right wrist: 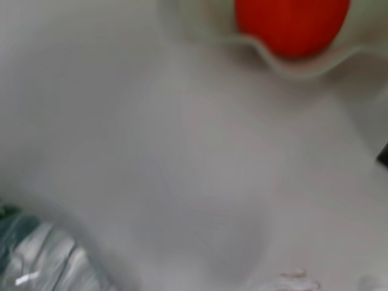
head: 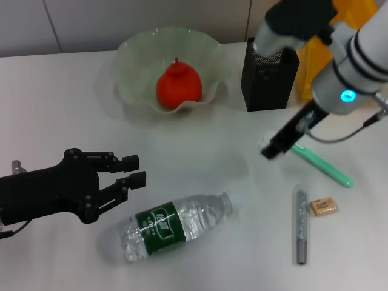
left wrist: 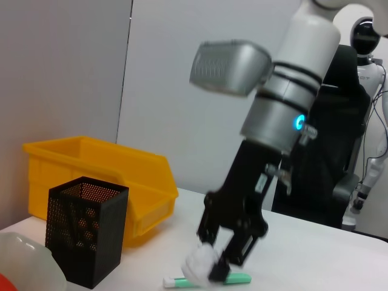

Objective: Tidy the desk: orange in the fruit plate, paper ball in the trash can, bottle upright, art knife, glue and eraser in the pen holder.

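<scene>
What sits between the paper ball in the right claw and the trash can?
The pen holder stands near the line from the paper ball, held in the right claw just above the table, to the trash can. The bin sits behind and beside it, so lifting over looks necessary.

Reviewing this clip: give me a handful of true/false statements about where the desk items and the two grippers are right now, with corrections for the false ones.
1. The orange sits in the fruit plate. True.
2. The bottle stands upright. False: it lies on its side on the table.
3. The right gripper is shut on the paper ball. True, as the left wrist view shows.
4. The eraser is inside the pen holder. False: it lies on the table beside a grey stick-shaped item.
5. The left gripper holds the bottle. False: it is open and empty, beside the bottle.
</scene>
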You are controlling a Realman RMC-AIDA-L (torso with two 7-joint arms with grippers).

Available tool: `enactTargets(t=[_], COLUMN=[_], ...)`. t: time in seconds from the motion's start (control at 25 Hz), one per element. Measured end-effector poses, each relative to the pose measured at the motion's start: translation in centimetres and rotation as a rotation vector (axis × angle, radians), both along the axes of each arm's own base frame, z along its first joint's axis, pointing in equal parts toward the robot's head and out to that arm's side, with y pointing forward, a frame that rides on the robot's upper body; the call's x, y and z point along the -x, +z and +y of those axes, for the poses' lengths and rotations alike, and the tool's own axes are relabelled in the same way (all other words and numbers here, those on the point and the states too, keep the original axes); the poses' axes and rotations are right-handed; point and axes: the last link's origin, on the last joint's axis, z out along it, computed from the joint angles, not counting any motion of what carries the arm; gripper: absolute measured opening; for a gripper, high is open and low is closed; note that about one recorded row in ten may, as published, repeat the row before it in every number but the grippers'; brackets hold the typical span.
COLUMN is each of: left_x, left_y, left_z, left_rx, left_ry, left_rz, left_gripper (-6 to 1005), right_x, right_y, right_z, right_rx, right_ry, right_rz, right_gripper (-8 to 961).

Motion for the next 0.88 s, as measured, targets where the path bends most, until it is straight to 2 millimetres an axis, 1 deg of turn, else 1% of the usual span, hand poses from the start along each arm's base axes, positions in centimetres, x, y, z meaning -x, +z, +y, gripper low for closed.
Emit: enactTargets(t=[0.08, 0.12, 0.16, 0.28, 0.32, 0.36, 0.4, 0.48, 0.52, 0.56, 0.64, 0.72, 0.76, 0.88], left_x=[0.0, 0.0, 0.0, 0.1, 0.1, 0.1, 0.1, 0.1, 0.1, 0.1, 0.0, -0.1, -0.1, -0.2], left_y=[0.0, 0.0, 0.0, 0.2, 0.2, 0.2, 0.2, 0.2, 0.2, 0.2, 0.3, 0.2, 0.2, 0.2], left_z=[0.0, 0.0, 0.0, 0.1, 0.1, 0.1, 0.1, 0.1, 0.1, 0.1, 0.2, 0.2, 0.3, 0.3], left_rx=[-0.001, -0.002, -0.002, -0.015, -0.02, -0.02, -0.021, -0.023, -0.023, -0.024, -0.025, -0.026, -0.026, -0.027], left_ry=[-0.001, 0.0, 0.0, -0.003, -0.008, -0.008, -0.01, -0.012, -0.013, -0.014, -0.016, -0.018, -0.018, -0.018], left_rz=[0.0, 0.0, 0.0, 0.0, 0.002, 0.002, 0.003, 0.003, 0.003, 0.002, -0.002, -0.003, -0.004, -0.006], left_gripper=[274, 274, 274, 276, 276, 276, 277, 277, 278, 278, 279, 280, 280, 281], right_x=[0.8, 1.5, 1.5, 2.1, 2.3, 2.3, 2.3, 2.3, 2.1, 2.1, 1.8, 1.1, 1.1, 0.3], right_y=[1.1, 2.2, 2.2, 3.9, 5.0, 5.0, 5.6, 6.5, 7.5, 7.5, 8.3, 9.6, 9.6, 10.4], right_z=[0.2, 0.5, 0.5, 0.8, 1.0, 1.0, 1.2, 1.4, 1.7, 1.7, 2.1, 2.8, 2.8, 3.4], right_rx=[-0.035, -0.075, -0.075, -0.143, -0.189, -0.189, -0.216, -0.261, -0.307, -0.307, -0.35, -0.432, -0.432, -0.505], right_ry=[0.025, 0.05, 0.05, 0.08, 0.089, 0.089, 0.092, 0.095, 0.092, 0.092, 0.092, 0.098, 0.098, 0.109], right_rz=[0.007, 0.002, 0.002, -0.01, -0.008, -0.008, -0.003, 0.01, 0.027, 0.027, 0.039, 0.044, 0.044, 0.034], right_gripper=[409, 408, 408, 408, 408, 407, 407, 407, 407, 407, 406, 406, 406, 406])
